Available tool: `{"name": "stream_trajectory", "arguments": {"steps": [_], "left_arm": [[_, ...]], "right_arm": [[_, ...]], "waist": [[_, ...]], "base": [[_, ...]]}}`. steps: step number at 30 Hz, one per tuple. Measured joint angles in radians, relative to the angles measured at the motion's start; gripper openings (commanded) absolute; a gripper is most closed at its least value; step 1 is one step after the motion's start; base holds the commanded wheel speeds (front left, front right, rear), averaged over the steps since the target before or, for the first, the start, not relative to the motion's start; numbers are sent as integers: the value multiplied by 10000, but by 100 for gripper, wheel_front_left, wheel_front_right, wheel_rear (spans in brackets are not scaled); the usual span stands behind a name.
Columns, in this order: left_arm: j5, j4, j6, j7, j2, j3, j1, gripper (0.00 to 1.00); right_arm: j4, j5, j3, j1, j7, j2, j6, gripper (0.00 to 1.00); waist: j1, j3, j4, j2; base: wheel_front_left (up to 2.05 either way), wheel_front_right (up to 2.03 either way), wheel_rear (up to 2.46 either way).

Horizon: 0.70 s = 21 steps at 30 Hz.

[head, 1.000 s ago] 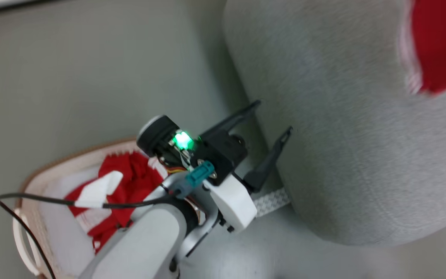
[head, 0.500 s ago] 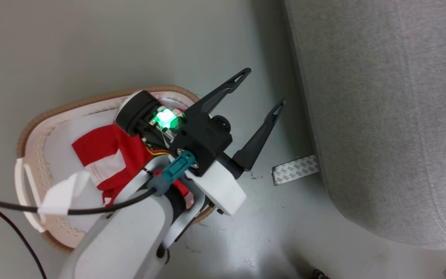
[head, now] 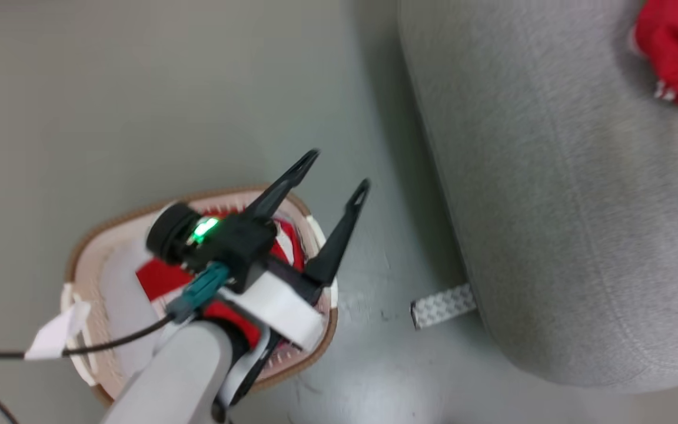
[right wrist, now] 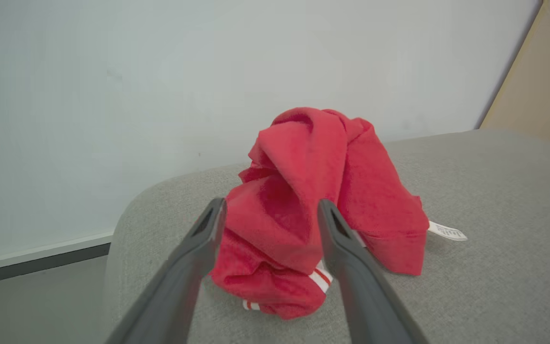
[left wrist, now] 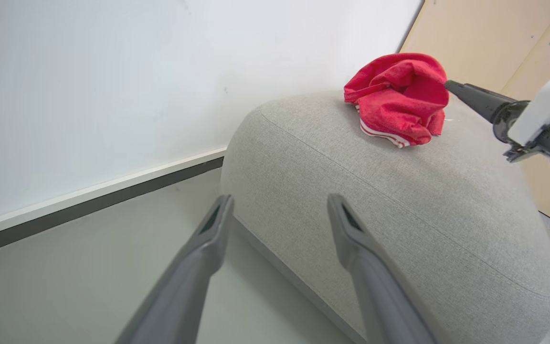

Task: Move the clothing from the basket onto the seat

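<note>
Head view, and the left gripper [head: 338, 171] hangs above the basket [head: 133, 213] at 8 o'clock, its two dark fingers spread wide with nothing between them. Down in the basket there's red clothing [head: 153, 277] with white stripes, lying on a pale pad [head: 116, 288] and partly hidden under the arm. The seat [head: 551, 176] takes the 3 o'clock side, and up at 1 o'clock a bunched red garment [head: 677, 53] sits on top of it. A strip of tape [head: 442, 306] lies on the floor [head: 139, 88] at 5 o'clock, running up to the seat's base. Over to the right wrist view: the right gripper [right wrist: 271, 205] has its fingers parted, and the garment shows between and beyond them, not pinched. The heap rests on the seat, with its white-striped hem at 6 o'clock, a small white label [right wrist: 447, 232] poking out at 4 o'clock and a pale wall [right wrist: 112, 95] behind. Left wrist view now: the garment is at 1 o'clock on the seat's crown, and one right finger's tip is right at its 3 o'clock edge. Whether it touches, I can't tell.
</note>
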Motion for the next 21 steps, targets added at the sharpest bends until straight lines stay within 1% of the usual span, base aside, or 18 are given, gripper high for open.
{"name": "stream_trajectory", "arguments": {"steps": [5, 8, 11, 14, 16, 21], "left_arm": [[-431, 391, 274, -915, 25, 345, 876, 100], [-635, 809, 426, -1521, -73, 523, 1350, 100], [-849, 1241, 644, -2042, -203, 708, 1848, 100], [-1074, 1653, 844, -2387, -253, 901, 2419, 100], [-1149, 1902, 1053, -2529, -249, 1068, 2788, 100], [-1290, 2295, 1313, -2834, -251, 1398, 3651, 100]], "right_arm": [[-1674, -456, 201, 1719, 0, 320, 2, 100], [-2615, -706, 221, 2747, -2, 477, 0, 100], [-3300, -1072, 376, 3802, -2, 596, 0, 100], [-3580, -1204, 708, 4707, -2, 702, 0, 100], [-3691, -1313, 928, 5148, -2, 744, 0, 100], [-3603, -1461, 1622, 5935, -2, 825, 0, 100]], "waist": [[-1, -1179, 33, 1], [-2, -1930, 149, 1], [-3, -2665, 340, 1], [-4, -3358, 584, 1], [-4, -3775, 771, 1], [-5, -4591, 1315, 1]], "base": [[0, 0, 0], [0, 0, 0], [0, 0, 0], [0, 0, 0], [0, 0, 0], [0, 0, 0]]}}
